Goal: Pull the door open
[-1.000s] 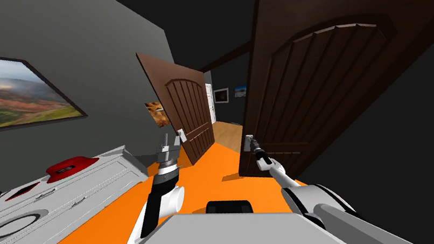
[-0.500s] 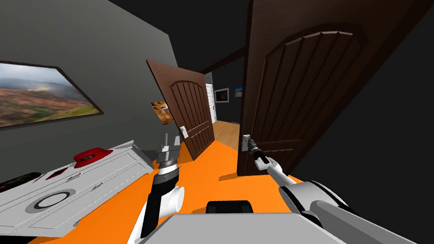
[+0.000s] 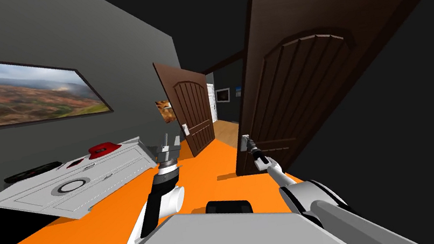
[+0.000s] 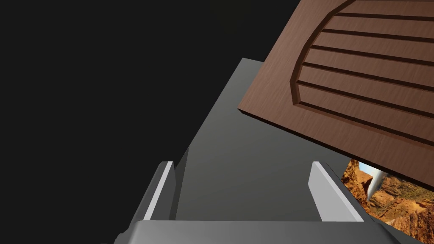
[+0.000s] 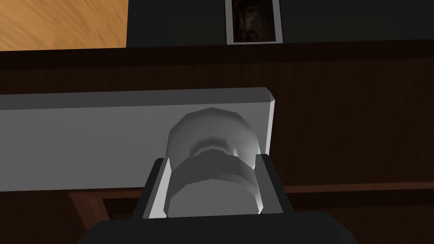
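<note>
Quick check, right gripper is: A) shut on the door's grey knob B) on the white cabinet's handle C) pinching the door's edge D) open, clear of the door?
A: in the right wrist view the right gripper has its fingers pressing both sides of the grey knob, which sits on a grey plate on the dark brown door.

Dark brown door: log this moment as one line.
right hand shut on grey round doorknob | dark brown panelled door partly open | left hand open
</note>
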### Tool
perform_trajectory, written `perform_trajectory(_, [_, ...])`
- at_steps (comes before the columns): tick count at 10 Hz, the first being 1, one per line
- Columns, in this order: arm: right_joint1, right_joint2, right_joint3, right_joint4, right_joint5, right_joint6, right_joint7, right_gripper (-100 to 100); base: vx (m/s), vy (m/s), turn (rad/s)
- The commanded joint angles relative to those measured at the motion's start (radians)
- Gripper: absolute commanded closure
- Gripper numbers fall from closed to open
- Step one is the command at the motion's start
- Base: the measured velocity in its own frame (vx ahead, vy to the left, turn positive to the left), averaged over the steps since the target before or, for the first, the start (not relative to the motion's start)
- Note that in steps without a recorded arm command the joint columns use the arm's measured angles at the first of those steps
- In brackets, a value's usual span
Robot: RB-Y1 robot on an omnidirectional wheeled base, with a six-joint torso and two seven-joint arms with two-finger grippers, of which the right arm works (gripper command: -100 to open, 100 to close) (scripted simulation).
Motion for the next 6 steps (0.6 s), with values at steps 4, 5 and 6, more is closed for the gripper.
perform_trajectory(4, [0.016, -0.006, 0.054, -0.033, 0.02, 0.001, -0.048, 100, -0.18, -0.108, 0.069])
perform_trajectory(5, [0.016, -0.009, 0.068, -0.036, 0.026, -0.002, -0.06, 100, -0.127, -0.125, 0.071])
perform_trajectory(6, [0.016, -0.011, 0.08, -0.038, 0.03, -0.005, -0.072, 100, -0.166, -0.141, 0.088])
